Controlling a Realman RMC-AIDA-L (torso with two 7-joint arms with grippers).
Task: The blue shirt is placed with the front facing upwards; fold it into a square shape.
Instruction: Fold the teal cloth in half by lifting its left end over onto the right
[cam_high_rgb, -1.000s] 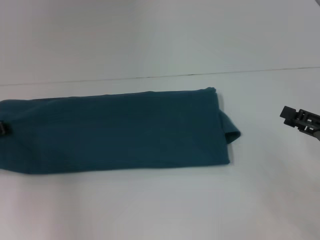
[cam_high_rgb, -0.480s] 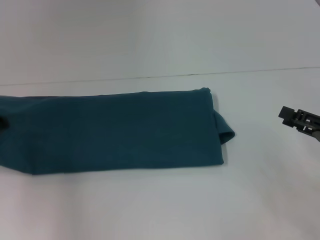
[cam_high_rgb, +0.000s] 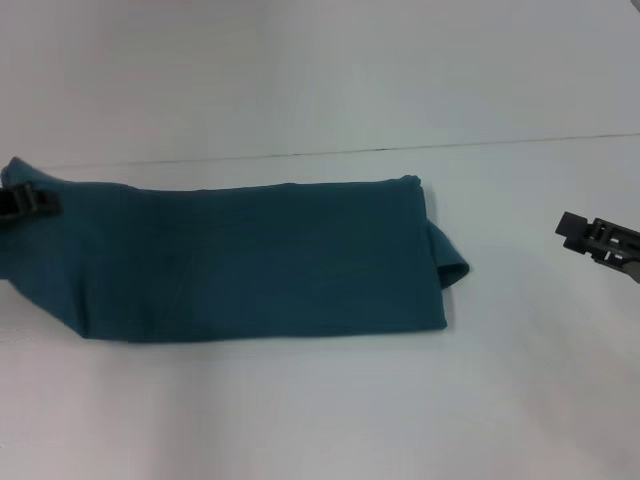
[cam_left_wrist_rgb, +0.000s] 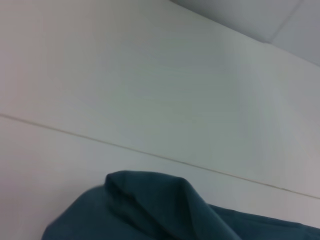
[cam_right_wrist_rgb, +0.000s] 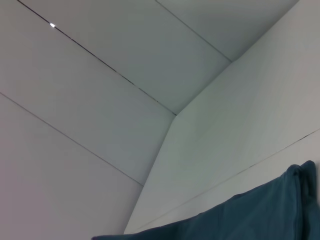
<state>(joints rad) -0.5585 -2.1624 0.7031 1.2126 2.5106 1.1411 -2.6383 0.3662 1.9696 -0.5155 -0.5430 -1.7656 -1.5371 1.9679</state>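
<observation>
Lifting soft blue shirt (cam_high_rgb: 260, 260) band's end: left gripper (cam_high_rgb: 25, 202) | right gripper (cam_high_rgb: 598, 240) jaws unclear

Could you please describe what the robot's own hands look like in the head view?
Both are dark, nearly black, blocky mechanical parts. The left hand shows only a small angular tip. The right hand is stepped and ridged, with lighter grey patches. No cables or markings are visible.

shirt: blue shirt (cam_left_wrist_rgb: 165, 212), teal fabric, low in the frame, cut off at the edge
shape: bunched into a raised hump with a soft fold, flatter toward one side
surface: white table (cam_left_wrist_rgb: 45, 165)
background: white wall (cam_left_wrist_rgb: 150, 85), thin seam line above the shirt
</observation>
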